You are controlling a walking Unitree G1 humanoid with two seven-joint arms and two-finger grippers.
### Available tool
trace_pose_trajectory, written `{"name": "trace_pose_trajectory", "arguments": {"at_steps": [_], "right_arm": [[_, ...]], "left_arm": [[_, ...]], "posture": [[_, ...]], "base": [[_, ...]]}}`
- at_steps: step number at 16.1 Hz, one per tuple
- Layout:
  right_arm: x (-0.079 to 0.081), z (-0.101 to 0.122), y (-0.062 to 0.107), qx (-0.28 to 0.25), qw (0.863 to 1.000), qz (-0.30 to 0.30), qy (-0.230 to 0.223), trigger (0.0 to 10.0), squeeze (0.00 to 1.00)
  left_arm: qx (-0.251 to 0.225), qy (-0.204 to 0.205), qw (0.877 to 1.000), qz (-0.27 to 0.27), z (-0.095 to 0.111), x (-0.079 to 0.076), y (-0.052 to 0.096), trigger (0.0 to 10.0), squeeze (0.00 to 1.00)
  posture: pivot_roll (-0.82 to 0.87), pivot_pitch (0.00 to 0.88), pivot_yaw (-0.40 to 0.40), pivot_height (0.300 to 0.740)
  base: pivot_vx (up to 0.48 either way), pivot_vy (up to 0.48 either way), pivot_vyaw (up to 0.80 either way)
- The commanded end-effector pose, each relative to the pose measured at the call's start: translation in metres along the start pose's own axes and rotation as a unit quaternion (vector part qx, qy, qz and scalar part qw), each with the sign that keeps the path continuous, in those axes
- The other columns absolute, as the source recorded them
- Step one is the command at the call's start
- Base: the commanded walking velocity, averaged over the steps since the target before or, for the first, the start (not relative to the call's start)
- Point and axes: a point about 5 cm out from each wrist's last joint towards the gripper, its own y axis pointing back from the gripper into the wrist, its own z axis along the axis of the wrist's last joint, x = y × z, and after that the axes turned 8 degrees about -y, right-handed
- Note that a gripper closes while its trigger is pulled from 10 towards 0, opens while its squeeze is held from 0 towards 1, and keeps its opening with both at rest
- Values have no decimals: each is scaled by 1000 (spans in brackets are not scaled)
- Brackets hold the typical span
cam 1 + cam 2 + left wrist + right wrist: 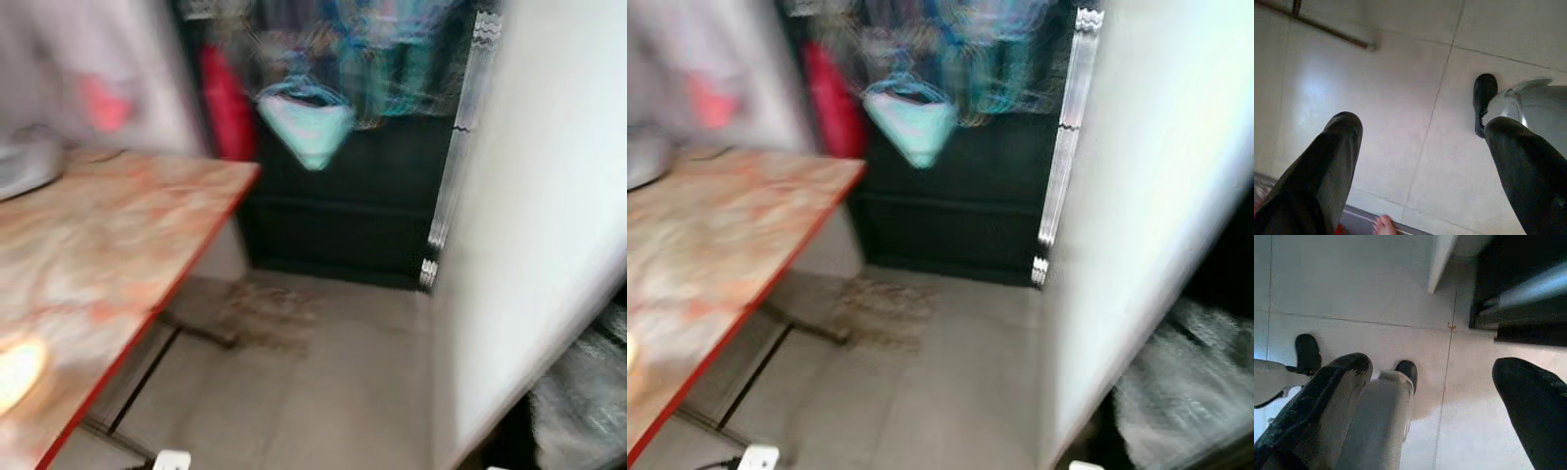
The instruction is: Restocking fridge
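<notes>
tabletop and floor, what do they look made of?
Orange-brown tabletop with red edge: probably laminate or painted board, semi-matte; mottled pattern with a thin red edge band, though blur hides detail.
Pale grey floor: likely ceramic tile, lightly glossy; straight grout lines and soft light sheen.

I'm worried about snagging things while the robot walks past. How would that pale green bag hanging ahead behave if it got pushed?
The pale green bag sags to a point, so it is probably soft and would likely swing and fold rather than resist. It looks light, though blur hides what it holds.

Table — orange-marbled; door — white
</notes>
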Motion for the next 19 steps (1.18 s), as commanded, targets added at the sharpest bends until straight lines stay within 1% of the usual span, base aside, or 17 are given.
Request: {"name": "trace_pose_trajectory", "arguments": {"at_steps": [1,8,19], "right_arm": [[8,2,-1,0,1000,12,1,10000,0],[7,2,-1,2,1000,16,9,10000,0],[10,2,-1,3,1000,22,14,10000,0]], "left_arm": [[5,5,1000,6,-3,4,1,10000,0],[5,8,1000,6,-3,3,1,10000,0],[0,14,1000,22,-2,5,1,10000,0]], "posture": [[33,43,33,740],[34,42,24,740],[46,38,26,740]], "base": [[0,0,800],[0,0,800],[0,0,800]]}}
